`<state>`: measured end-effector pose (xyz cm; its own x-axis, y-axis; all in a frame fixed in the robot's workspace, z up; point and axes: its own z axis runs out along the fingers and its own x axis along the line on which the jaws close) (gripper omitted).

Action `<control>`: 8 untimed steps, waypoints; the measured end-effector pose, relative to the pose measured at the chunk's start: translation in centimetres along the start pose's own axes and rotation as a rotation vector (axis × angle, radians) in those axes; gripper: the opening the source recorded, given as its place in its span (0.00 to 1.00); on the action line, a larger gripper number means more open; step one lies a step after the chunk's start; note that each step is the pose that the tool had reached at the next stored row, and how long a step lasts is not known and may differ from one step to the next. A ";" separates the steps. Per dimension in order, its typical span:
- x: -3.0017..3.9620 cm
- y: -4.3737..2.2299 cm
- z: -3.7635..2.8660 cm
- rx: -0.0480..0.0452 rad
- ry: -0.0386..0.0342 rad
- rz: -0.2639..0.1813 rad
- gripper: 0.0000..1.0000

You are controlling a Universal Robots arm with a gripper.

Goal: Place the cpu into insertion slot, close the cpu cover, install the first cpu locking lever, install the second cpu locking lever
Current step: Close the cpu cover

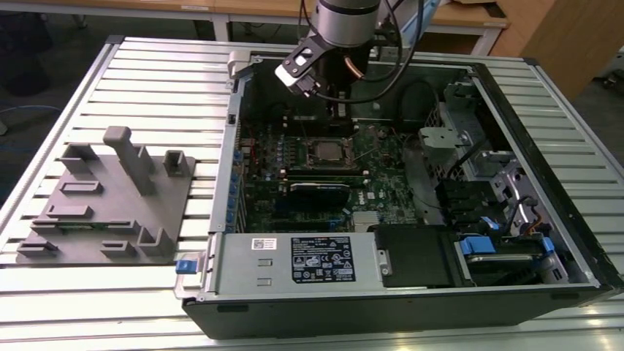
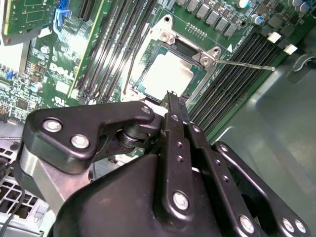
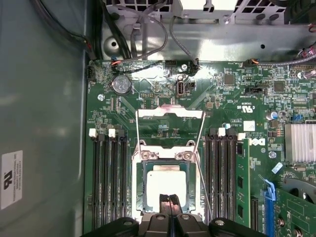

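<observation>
Over insertion slot (image 3: 141, 170), at the edge opposite the cover hinge: found gripper (image 3: 169, 198) w/ fingers pressed tight together, nothing btwn them, tips just above cpu edge. Cannot tell whether touching.

Found cpu (image 3: 165, 183) (image 2: 165, 74) in both wrist views, seated flat inside slot, silver top up, sides square w/ slot rim.

Noted cpu cover (image 3: 169, 112) not closed: swung up and back from slot, green board visible through its window.

Noted thin wire locking lever (image 2: 247, 64) in the second wrist view, slanting out from slot corner and across memory slots (image 2: 232, 94). Noted second thin wire (image 2: 128, 79) at opposite side of slot, bent, standing off the slot rim.

Seen in the first wrist view: long black memory slots flanking slot on both sides; coin cell (image 3: 121, 84) beyond cover, well apart from slot.

Seen in the exterior view: arm (image 1: 346, 22) reaching down into open PC case (image 1: 390, 314), directly above slot. Grey fixture block (image 1: 107, 197) on slatted table (image 1: 166, 80), outside case, well apart from slot toward the exterior view's left.
</observation>
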<state>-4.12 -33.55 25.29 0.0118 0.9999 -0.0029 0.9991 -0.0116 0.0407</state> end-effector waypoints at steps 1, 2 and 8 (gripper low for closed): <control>0.00 0.00 -0.01 -0.0001 0.0002 0.000 0.10; 0.00 0.00 -0.01 -0.0002 0.0004 0.000 0.10; 0.00 0.26 -0.03 0.0001 0.0000 0.000 0.10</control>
<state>-3.86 -33.55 25.33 0.0117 0.9999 -0.0030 0.9991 -0.0116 0.0406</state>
